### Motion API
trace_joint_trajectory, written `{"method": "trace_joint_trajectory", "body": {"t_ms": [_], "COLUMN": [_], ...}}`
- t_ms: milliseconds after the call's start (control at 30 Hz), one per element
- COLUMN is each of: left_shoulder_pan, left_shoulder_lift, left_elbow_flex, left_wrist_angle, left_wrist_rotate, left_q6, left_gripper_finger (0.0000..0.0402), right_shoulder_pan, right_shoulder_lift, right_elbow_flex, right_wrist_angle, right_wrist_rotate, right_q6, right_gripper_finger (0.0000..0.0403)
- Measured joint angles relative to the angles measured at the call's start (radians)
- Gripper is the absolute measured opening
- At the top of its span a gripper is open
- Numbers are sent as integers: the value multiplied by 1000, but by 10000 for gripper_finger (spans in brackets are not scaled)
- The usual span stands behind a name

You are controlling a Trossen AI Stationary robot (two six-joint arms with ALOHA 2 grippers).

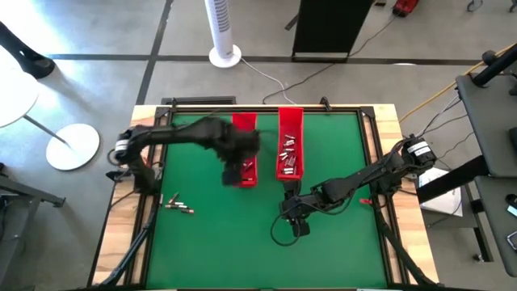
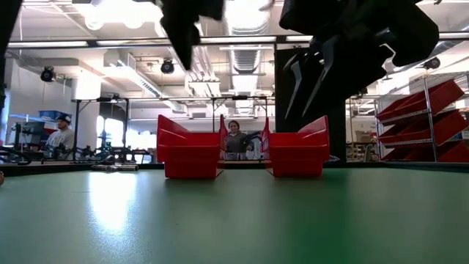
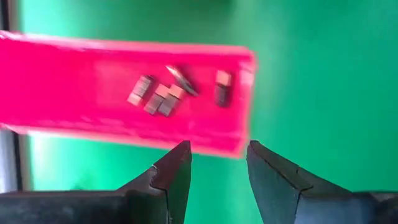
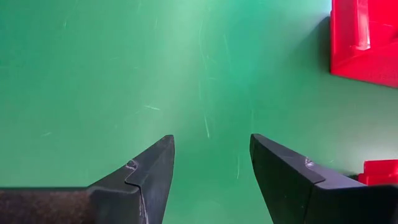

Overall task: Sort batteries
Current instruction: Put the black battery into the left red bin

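Batteries are split three ways across the green table [image 1: 339, 234], and the left red tray [image 1: 245, 149] is the handiest marker for all of it. Directly above that tray's near end hangs the left gripper [image 3: 217, 163], its jaws parted with nothing between them; I judge it has a cell to let fall there or has just done so, since a small cluster of cells [image 3: 163, 96] lies on the tray floor right under it in the wrist view. Just beside the left red tray, on the side toward the right arm, stands the right red tray [image 1: 290, 145], and it carries a noticeably fuller heap of batteries [image 1: 288, 158] (silvery ones mostly, as far as I can make out from above). Two trays side by side make sense as one bin per kind, placed between both arms' reach. Well apart from the left red tray, toward the left arm's base and nearer the table's front edge, a few unsorted batteries [image 1: 179, 204] lie loose on the mat, waiting their turn. The right gripper [image 4: 211, 163] waits low over bare green in front of the right tray, jaws half open and empty, likely parked out of the other arm's way.
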Motion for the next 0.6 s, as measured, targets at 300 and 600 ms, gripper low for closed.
{"method": "trace_joint_trajectory", "body": {"t_ms": [300,600], "left_shoulder_pan": [-370,-635], "left_shoulder_lift": [-212,-313], "left_elbow_flex": [-371,-831], "left_wrist_angle": [97,515], "left_wrist_rotate": [-66,-107], "left_q6": [-384,-712], "left_gripper_finger": [136,136], "right_shoulder_pan": [14,71], "right_shoulder_lift": [0,2], "right_elbow_flex": [-18,-24], "right_wrist_angle": [1,134], "right_wrist_rotate": [1,1], "right_q6": [100,156], "right_gripper_finger": [203,203]}}
